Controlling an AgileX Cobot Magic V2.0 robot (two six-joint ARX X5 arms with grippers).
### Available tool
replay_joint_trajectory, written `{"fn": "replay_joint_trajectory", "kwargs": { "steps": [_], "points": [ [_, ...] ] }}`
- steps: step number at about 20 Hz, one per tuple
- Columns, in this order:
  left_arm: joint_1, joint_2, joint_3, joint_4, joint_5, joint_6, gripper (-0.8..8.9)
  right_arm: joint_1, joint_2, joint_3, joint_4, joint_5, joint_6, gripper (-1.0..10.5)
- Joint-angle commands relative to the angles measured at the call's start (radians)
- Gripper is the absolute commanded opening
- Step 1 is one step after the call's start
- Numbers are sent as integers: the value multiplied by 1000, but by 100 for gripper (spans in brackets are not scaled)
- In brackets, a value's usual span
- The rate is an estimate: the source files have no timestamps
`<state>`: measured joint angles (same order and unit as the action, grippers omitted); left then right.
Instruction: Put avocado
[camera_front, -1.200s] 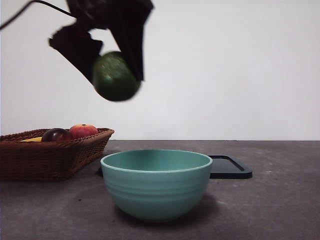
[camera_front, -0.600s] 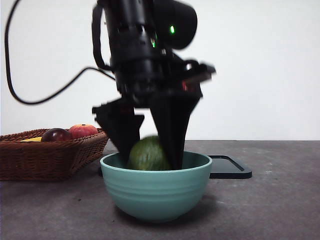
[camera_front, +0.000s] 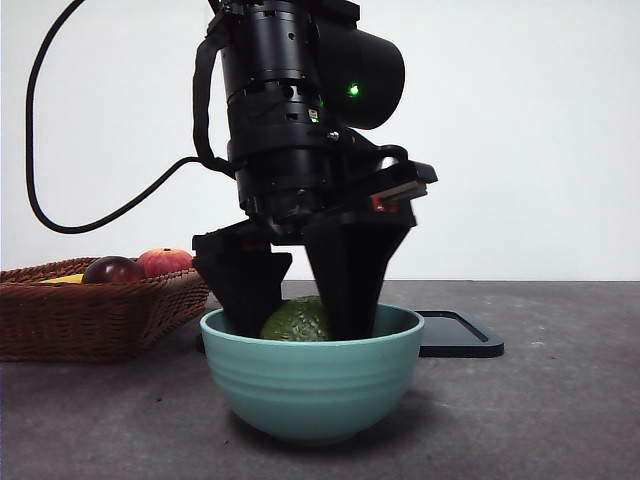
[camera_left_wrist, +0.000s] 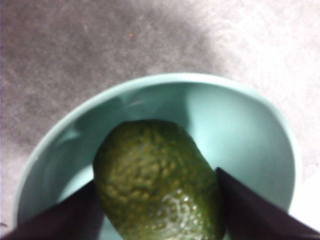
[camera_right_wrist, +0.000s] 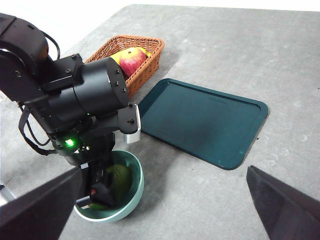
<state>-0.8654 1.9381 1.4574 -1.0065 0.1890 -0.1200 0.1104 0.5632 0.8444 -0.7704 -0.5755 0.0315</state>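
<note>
Left hand (camera_front: 300, 315) down inside teal bowl (camera_front: 312, 385), black jaws pinching avocado (camera_front: 297, 320) on both flanks, fruit low within bowl, only upper half showing above rim from front. From left wrist, avocado (camera_left_wrist: 157, 187) filling lower bowl (camera_left_wrist: 240, 125), jaw tips dark against either side; whether fruit rests on bowl floor, cannot tell, underside hidden. Right hand (camera_right_wrist: 160, 210) high over bench (camera_right_wrist: 300, 75), well apart from everything, jaws spread wide, cut off by frame edge, holding nothing. Seen from there, left hand (camera_right_wrist: 100, 192) mostly buried behind own bulky black wrist, avocado (camera_right_wrist: 120, 180) a dark green patch inside bowl (camera_right_wrist: 135, 187).

One wicker basket (camera_front: 90, 315) beside bowl, holding one dark red-purple fruit (camera_front: 112, 269), one orange-red fruit (camera_front: 165, 261), plus a yellow sliver (camera_front: 65, 279) too hidden to name. Basket (camera_right_wrist: 107, 47) half masked by arm from right wrist, only red-yellow fruit (camera_right_wrist: 131, 59) clear. One dark teal tray (camera_right_wrist: 200, 120) flat on bench, bare, behind bowl from front, largely blocked there, only right end (camera_front: 460, 335) visible. One bowl, one avocado, one basket, one tray, two hands.
</note>
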Motion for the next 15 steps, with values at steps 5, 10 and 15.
{"fn": "replay_joint_trajectory", "kwargs": {
  "steps": [5,10,15],
  "points": [
    [-13,-7,31,-10,2,23,566,3,3,15,6,-3,10,587],
    [-13,-172,42,-19,2,23,561,3,3,15,6,-3,10,587],
    [-12,-445,42,-43,1,57,555,3,3,15,6,-3,10,587]
  ]
}}
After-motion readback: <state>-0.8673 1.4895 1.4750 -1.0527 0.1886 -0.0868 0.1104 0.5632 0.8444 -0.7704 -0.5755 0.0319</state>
